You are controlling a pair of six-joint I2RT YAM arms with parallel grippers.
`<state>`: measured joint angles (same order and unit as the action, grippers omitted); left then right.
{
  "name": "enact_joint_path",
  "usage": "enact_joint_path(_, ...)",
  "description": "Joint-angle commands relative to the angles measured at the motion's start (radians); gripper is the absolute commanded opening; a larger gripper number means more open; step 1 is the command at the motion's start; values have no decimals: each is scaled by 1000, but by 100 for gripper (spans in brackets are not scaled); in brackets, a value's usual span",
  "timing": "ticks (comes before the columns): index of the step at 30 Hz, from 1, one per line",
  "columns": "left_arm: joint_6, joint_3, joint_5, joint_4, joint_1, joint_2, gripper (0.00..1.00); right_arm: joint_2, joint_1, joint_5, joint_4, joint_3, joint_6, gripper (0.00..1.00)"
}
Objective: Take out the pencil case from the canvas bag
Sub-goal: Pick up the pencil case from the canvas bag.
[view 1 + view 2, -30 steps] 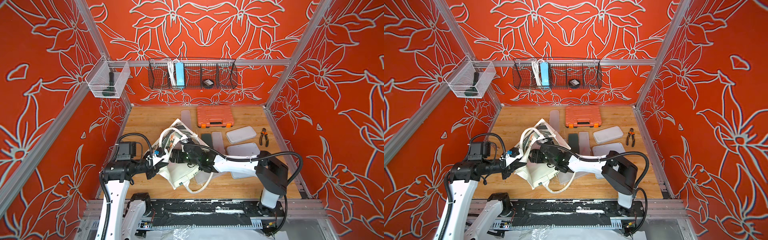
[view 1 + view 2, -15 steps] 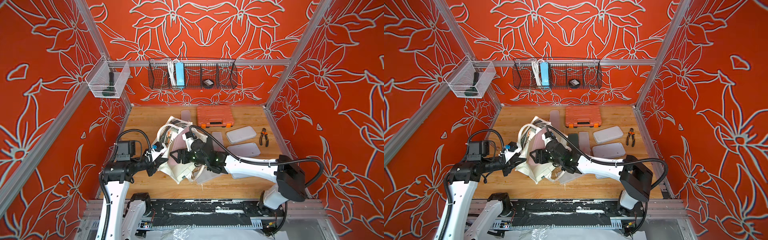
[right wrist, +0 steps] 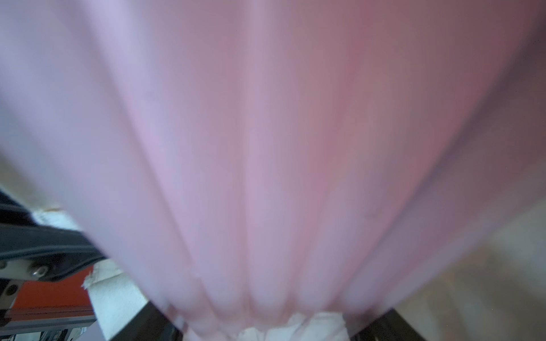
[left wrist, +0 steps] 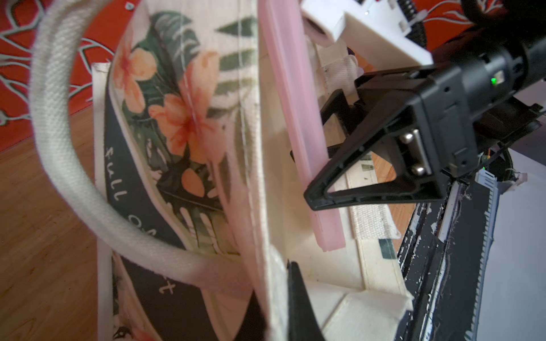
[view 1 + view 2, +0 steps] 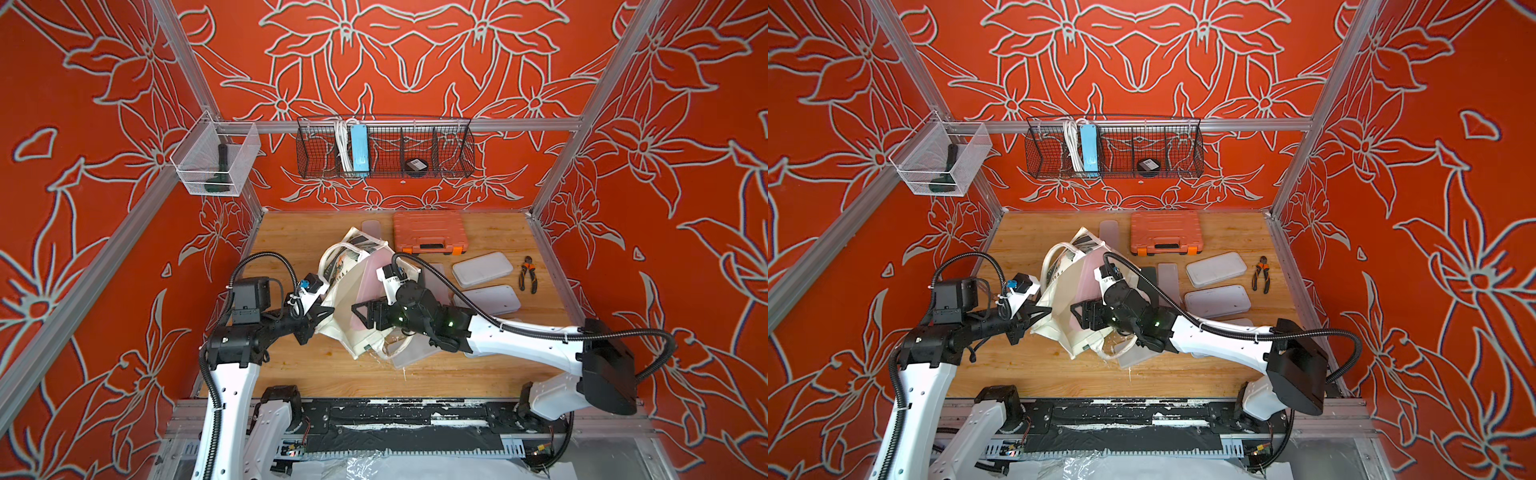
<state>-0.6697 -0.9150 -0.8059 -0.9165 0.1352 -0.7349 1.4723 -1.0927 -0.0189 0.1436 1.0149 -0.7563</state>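
Note:
The cream canvas bag (image 5: pixel 341 300) (image 5: pixel 1059 309) stands bunched at the table's middle, its flower print (image 4: pixel 180 118) facing left. My left gripper (image 5: pixel 322 314) (image 4: pixel 276 310) is shut on the bag's cloth edge, with a black finger (image 4: pixel 298 304) inside the mouth. A flat pink pencil case (image 5: pixel 371 279) (image 5: pixel 1089 279) (image 4: pixel 291 118) sticks up out of the bag's mouth. My right gripper (image 5: pixel 360 316) (image 5: pixel 1079 316) (image 4: pixel 320 180) is shut on it, one jaw on each side edge. In the right wrist view the pink pencil case (image 3: pixel 266 147) fills nearly everything.
Behind the bag lies an orange tool case (image 5: pixel 430 237). To the right are two pale flat cases (image 5: pixel 482 269) (image 5: pixel 492 300) and pliers (image 5: pixel 528 279). Another pale case (image 5: pixel 415 353) lies under the right arm. A wire basket (image 5: pixel 384 151) and a mesh bin (image 5: pixel 214 160) hang on the walls.
The right gripper, earlier reaching inside the bag, has drawn the pink pencil case up out of the mouth. The bag has been pulled more upright. The left gripper has kept hold of the edge.

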Motion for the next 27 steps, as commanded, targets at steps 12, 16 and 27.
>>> enact_joint_path(12,281,-56,15,142,-6,-15,0,13,5,77,74,-11,-32,49)
enact_joint_path(16,295,-69,47,149,-6,-20,0,9,-1,72,65,0,-20,50)
enact_joint_path(27,415,-69,88,195,-6,-20,0,-81,28,-8,-42,30,57,52)
